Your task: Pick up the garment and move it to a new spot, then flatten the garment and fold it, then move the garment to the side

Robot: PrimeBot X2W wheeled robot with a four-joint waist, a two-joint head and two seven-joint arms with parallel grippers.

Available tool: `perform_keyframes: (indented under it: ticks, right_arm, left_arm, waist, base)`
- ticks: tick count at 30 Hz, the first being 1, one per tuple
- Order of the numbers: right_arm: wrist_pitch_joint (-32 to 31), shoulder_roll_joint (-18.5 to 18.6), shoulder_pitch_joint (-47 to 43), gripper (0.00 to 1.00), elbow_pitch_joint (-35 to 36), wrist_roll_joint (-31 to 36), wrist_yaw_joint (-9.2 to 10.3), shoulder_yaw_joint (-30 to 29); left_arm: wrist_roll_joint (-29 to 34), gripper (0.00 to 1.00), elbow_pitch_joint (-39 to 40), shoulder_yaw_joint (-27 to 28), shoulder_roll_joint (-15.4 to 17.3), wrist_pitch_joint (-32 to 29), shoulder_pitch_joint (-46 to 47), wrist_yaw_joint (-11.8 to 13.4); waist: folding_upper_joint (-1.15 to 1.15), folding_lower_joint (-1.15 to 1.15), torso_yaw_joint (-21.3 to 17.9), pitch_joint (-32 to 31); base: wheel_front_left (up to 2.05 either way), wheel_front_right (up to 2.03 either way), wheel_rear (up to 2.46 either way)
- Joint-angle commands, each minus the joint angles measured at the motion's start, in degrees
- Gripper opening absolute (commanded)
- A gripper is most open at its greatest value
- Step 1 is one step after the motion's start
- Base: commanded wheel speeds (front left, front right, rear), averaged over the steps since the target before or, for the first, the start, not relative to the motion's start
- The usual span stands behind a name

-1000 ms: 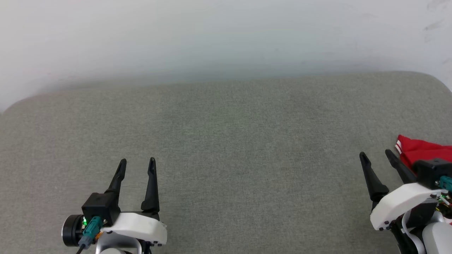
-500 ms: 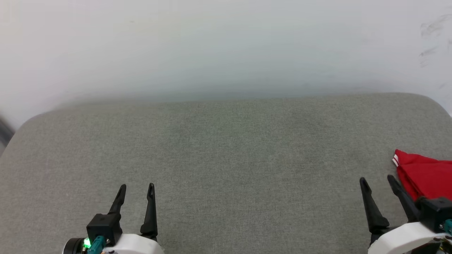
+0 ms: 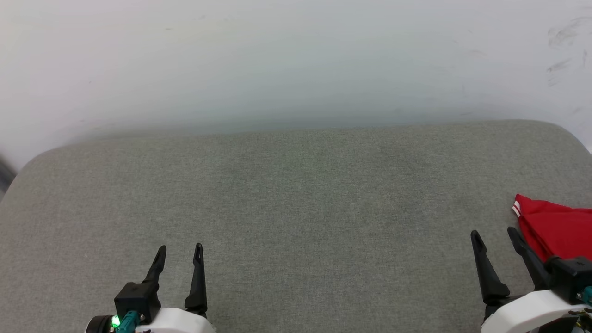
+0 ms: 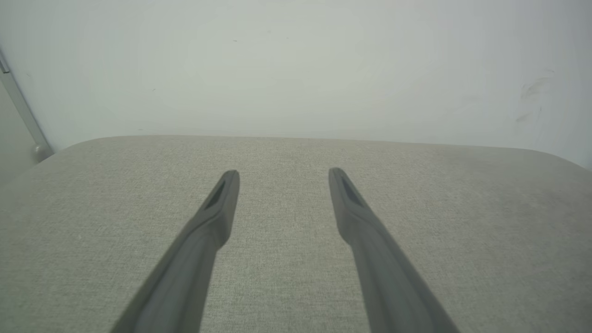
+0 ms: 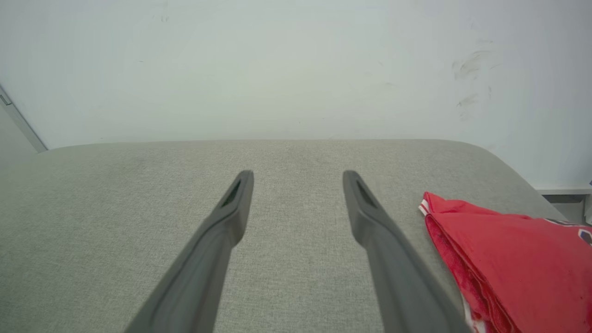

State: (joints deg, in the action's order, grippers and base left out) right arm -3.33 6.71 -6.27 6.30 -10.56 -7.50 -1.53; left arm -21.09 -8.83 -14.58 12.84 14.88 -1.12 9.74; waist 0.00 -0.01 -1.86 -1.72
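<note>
Backdrop for us is the pale wall (image 3: 296, 55), and below it the wide grey cushion (image 3: 296, 208) carries the work. The garment (image 3: 555, 226) lies at the cushion's right side as a compact red bundle with stacked edges and one striped white corner. From that tidy shape we judge it folded and set aside, so the task looks near its end, though it could equally be waiting for the first pick-up. In that case the next move calls for the right gripper (image 3: 492, 232), just beside the bundle and apparently not touching it, to swing right and pinch an edge. The left gripper (image 3: 180, 248) hovers well apart at the lower left. Both pairs of fingers stand spread and hold nothing. The wall closes off the far side, the cushion's far corners round off, and its right edge drops away near the garment. The open room lies across the middle and left.
</note>
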Motion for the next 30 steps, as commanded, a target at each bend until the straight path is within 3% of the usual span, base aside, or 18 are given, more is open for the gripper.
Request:
perform_keyframes:
  ticks: [1, 6, 7, 10, 30]
  right_arm:
    - [0.0, -0.2, 0.3, 1.00, 0.4, 0.3, 0.02, 0.0]
    - [-0.1, 0.1, 0.3, 1.00, 0.3, 0.1, 0.02, 0.0]
    - [-0.2, 0.0, 0.1, 0.00, 0.2, 0.0, 0.00, 0.0]
    - [-0.2, -0.1, -0.2, 0.00, -1.4, -0.6, 0.00, 0.2]
    - [-1.1, -1.1, 3.6, 0.00, -6.7, -23.4, 0.00, -1.3]
  left_arm:
    - [0.2, 1.00, -0.2, 0.3, 0.0, 0.3, 0.4, -0.1]
    - [0.0, 1.00, -0.3, 0.7, -0.3, 0.4, 0.5, -0.6]
    - [0.0, 0.00, -0.2, 0.5, -0.4, 0.0, 0.1, -0.5]
    - [-0.5, 0.00, -1.5, 0.3, -0.9, -0.3, -0.6, -0.6]
    - [-20.6, 0.00, -2.7, 5.9, -3.2, -6.0, 1.9, -5.3]
  waist:
    - [0.00, 0.01, 0.0, 0.0]
    - [0.00, 0.01, 0.0, -0.1]
    - [0.00, 0.01, 0.0, -0.1]
    - [0.00, 0.01, 0.0, -0.1]
    - [0.00, 0.01, 0.4, 0.2]
  base:
    - [0.00, 0.00, 0.00]
    - [0.00, 0.00, 0.00]
    - [0.00, 0.00, 0.00]
    - [0.00, 0.00, 0.00]
    - [0.00, 0.00, 0.00]
